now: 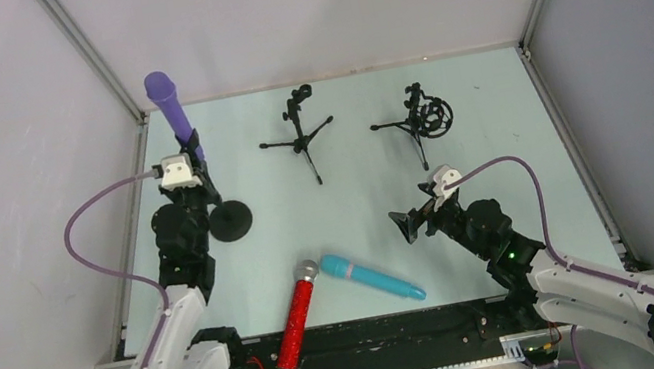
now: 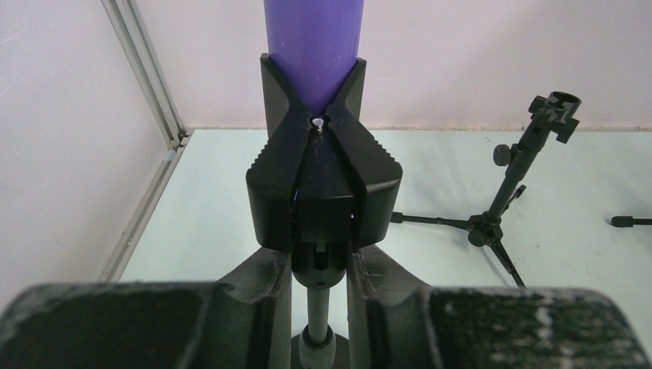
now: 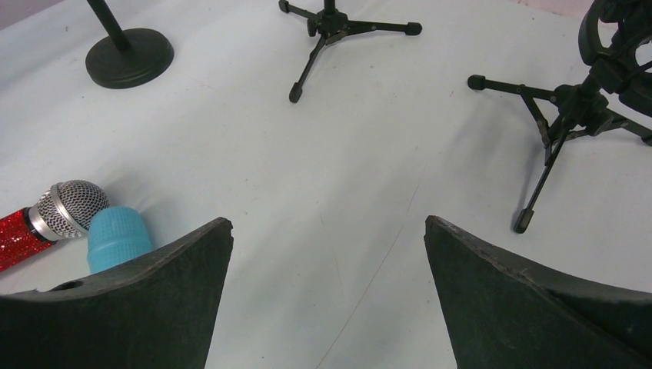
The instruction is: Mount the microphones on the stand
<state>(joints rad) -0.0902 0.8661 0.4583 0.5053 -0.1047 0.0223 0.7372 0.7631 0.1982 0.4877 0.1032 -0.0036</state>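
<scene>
- Surface (image 1: 358, 209): pale green, boxed in by white walls, with aluminium frame posts at the far corners.
- Purple microphone (image 1: 170, 105): upright and leaning slightly, seated in the black clip (image 2: 323, 184) of the round-base stand (image 1: 230, 220) near the left edge.
- Left gripper (image 2: 319, 265): jaws closed on the stand's neck just below the clip, with the purple microphone directly above them.
- Right gripper (image 1: 408, 224): jaws spread wide and empty, held over bare surface.
- Teal-blue microphone (image 1: 375, 278): lies flat near the front edge, beside and apart from the right jaws.
- Red glitter microphone (image 1: 297, 324): lies with its silver mesh head touching the teal head; its handle overhangs the front edge.
- Tripod stand (image 1: 300, 138) and shock-mount tripod stand (image 1: 419, 123): both unoccupied toward the back, with open surface between them and the lying microphones.
</scene>
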